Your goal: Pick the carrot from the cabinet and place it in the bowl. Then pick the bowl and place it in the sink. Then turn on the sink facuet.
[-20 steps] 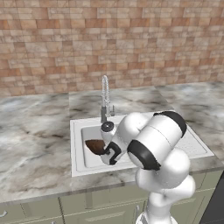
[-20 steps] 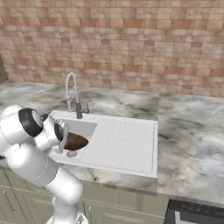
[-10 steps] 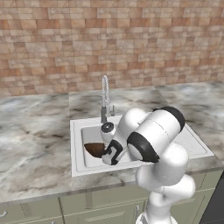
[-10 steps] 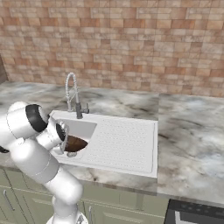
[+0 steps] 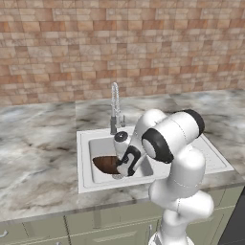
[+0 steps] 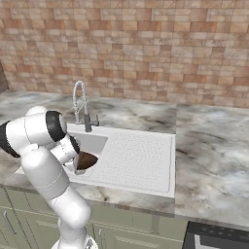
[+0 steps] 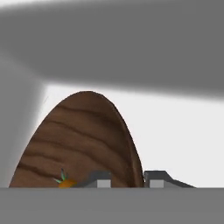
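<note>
The dark brown wooden bowl (image 5: 104,163) sits tilted inside the basin of the white sink (image 5: 85,143), low at the left. My gripper (image 5: 122,168) reaches down into the basin and is open around the bowl's right rim. The hand view has the bowl (image 7: 83,140) close up, with its thin rim running between my two fingertips (image 7: 102,179). The orange carrot (image 7: 66,183) with its green tip lies inside the bowl, just left of them. The chrome spring-necked faucet (image 5: 115,103) stands at the back of the basin, with its lever (image 5: 122,120) at the base.
The ribbed drainboard (image 6: 141,155) stretches to the right of the basin. Marble counter (image 5: 38,143) surrounds the sink, a brick wall rises behind, and a dark stove corner (image 6: 214,238) shows at the lower right.
My elbow has swung up and to the right while the hand stayed in the basin. The bowl has barely moved, settling slightly lower.
</note>
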Controlling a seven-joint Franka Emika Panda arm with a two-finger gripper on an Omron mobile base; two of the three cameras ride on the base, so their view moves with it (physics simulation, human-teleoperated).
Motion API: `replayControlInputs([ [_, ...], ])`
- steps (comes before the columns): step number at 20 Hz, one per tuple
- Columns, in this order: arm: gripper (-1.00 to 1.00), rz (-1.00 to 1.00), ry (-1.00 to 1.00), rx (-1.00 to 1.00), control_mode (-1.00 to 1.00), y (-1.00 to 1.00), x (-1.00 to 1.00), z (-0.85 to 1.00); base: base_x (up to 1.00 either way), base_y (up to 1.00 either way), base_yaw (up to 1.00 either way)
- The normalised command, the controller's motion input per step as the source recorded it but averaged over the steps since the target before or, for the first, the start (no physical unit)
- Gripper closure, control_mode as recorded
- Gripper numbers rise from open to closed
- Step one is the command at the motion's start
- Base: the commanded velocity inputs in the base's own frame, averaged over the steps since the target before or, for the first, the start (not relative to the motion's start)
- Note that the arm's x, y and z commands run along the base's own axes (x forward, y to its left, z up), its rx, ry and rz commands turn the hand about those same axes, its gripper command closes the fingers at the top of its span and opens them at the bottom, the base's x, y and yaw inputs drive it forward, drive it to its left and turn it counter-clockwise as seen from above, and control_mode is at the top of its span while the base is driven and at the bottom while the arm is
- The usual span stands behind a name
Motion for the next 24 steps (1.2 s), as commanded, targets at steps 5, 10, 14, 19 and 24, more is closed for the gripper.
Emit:
replayControlInputs([
  [5, 1.00, 0.00, 0.00, 0.00, -1.00, 0.09, 0.02, -0.21, 0.00, 0.00, 0.00],
  [10, 1.00, 0.00, 0.00, 0.00, -1.00, 0.13, 0.04, -0.11, 0.00, 0.00, 0.00],
  [14, 1.00, 0.00, 0.00, 0.00, -1.00, 0.28, 0.00, -0.27, 0.00, 0.00, 0.00],
  [19, -1.00, 0.00, 0.01, 0.00, -1.00, 0.42, 0.00, -0.20, 0.00, 0.00, 0.00],
  [24, -1.00, 0.00, 0.00, 0.00, -1.00, 0.25, 0.00, 0.00, 0.00, 0.00, 0.00],
])
